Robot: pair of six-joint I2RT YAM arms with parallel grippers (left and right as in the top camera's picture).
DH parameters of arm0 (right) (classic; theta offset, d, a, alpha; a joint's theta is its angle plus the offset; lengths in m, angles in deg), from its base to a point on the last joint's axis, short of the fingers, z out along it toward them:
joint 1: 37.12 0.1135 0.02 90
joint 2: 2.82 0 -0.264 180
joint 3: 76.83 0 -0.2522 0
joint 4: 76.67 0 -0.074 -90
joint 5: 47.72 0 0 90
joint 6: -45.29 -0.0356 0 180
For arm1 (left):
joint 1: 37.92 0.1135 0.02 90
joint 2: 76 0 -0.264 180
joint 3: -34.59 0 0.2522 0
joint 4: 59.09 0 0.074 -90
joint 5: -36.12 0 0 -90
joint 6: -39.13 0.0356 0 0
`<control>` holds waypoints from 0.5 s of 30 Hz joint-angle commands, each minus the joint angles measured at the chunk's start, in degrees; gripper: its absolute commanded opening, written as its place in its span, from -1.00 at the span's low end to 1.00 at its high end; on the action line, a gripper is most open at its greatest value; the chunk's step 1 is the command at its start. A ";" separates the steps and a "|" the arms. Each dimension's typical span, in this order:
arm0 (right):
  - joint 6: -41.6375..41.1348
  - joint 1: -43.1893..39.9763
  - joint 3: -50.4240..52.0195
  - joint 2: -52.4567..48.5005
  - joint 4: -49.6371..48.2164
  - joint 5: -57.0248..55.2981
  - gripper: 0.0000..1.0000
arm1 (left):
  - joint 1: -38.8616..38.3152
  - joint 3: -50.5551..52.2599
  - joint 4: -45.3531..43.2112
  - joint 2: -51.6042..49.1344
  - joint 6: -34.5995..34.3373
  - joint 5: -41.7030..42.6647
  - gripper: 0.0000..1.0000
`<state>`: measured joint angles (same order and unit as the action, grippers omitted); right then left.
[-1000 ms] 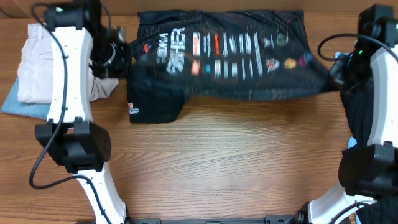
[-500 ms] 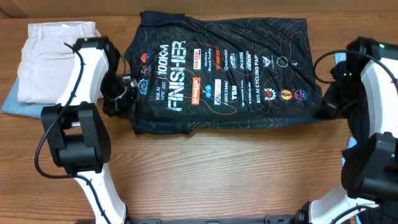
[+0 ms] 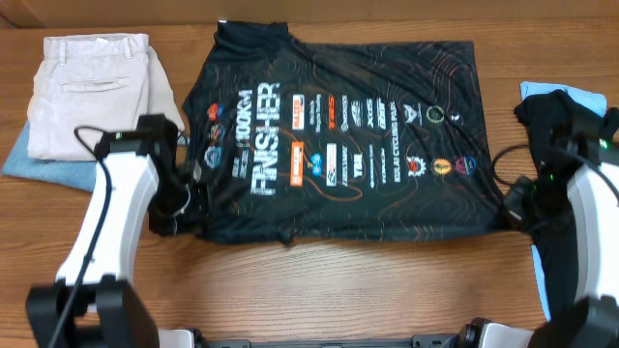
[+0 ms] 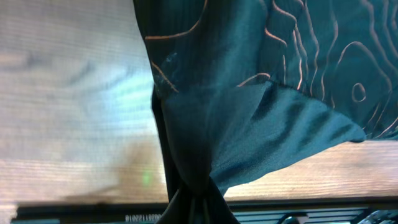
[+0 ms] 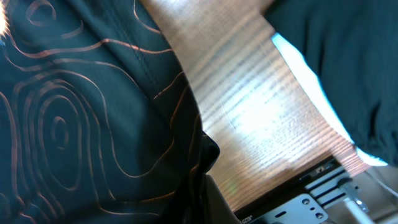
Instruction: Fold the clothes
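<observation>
Overhead: black FINISHER sports shirt is spread out with its near edge held up, logos up, at the far-centre of the wooden table. L gripper is clamped on its near-left corner, R gripper on the near-right corner. Beige trousers lie just beside its left sleeve.

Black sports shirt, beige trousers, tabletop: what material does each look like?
Black sports shirt: thin, smooth synthetic knit, probably polyester, given its slight sheen, soft drape and printed logos. Beige trousers: matte woven fabric, likely cotton twill, judging by the stitched seams and pocket. Tabletop: wood or wood-look laminate, with grain lines and a satin glare. I cannot tell which.
</observation>
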<state>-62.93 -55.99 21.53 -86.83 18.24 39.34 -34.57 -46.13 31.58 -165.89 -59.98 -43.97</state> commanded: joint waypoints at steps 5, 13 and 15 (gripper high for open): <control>-1.05 -4.72 2.78 11.93 -0.37 0.28 -0.92 | 0.02 5.95 0.33 14.75 -10.34 -6.19 -0.91; 0.55 -4.70 2.80 12.66 -2.08 2.29 -0.92 | 0.00 6.05 -4.26 18.67 -14.14 -9.44 -0.92; 0.85 -4.61 2.80 11.74 -3.43 3.39 -0.92 | 0.00 6.14 -5.92 17.66 -14.16 -9.27 -0.92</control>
<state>-62.82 -60.38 24.17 -74.15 16.32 41.65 -34.57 -40.49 27.27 -147.16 -72.02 -50.77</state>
